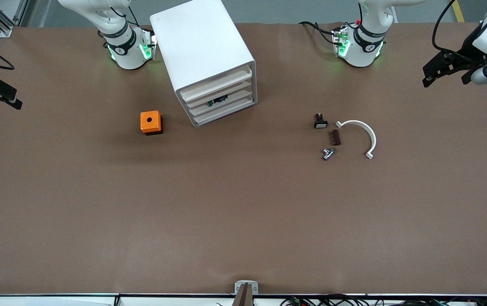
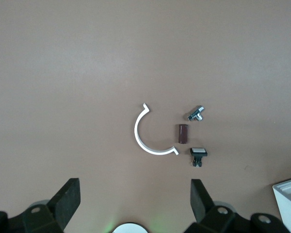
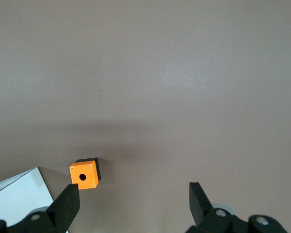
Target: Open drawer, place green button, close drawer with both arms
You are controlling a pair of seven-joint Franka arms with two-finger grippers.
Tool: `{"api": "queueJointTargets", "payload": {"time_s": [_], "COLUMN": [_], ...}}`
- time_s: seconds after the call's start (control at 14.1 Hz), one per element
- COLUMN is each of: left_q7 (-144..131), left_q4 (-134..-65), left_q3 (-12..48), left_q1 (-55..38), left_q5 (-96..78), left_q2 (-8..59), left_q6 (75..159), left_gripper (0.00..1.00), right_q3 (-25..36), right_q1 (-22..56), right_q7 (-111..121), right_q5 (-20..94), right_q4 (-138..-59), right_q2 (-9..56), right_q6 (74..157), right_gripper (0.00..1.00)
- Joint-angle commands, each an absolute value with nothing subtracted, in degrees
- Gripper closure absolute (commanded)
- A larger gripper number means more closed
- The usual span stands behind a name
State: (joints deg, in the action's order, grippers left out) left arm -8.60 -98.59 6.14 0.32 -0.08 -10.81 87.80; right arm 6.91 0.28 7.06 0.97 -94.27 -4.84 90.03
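**Matt table, plastic parts, one metal piece**

The table (image 1: 243, 212) is covered in a smooth, matt brown sheet. The cabinet (image 1: 203, 51) looks like white plastic with a soft satin finish, as do its drawers (image 1: 222, 100). The orange box (image 1: 150, 122) appears to be matt plastic on a black base. The curved white clip (image 1: 364, 134) looks like smooth plastic. The small fitting (image 1: 328, 153), at its 8 o'clock, is shiny bare metal. The arms (image 1: 120, 38) have glossy white shells; the left gripper (image 2: 133, 201) and right gripper (image 3: 133, 201) are matt black.

High front camera over whole table (image 1: 243, 221); wrist cameras downward
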Motion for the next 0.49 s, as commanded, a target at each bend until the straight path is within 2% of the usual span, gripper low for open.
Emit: {"api": "queueJointTargets", "payload": {"time_s": [0.0, 0.42], "left_q7": [-7.8, -7.8], "left_q4": [-96.0, -96.1], "left_q3": [6.2, 6.1], "left_q1": [0.7, 0.9], "left_q5": [-0.5, -0.3], "left_q2": [-9.3, -8.9], "left_q6": [87.2, 86.7], "left_gripper": [0.00, 0.00], "right_q3": [6.4, 6.3], "right_q1": [0.1, 0.4], "right_q7": [5.4, 4.5], "right_q5": [0.6, 0.6], "right_q4": [-96.0, -95.9], "right_q2": [-6.6, -6.5], "right_q6": [89.8, 89.7], "right_gripper": [0.00, 0.00]}}
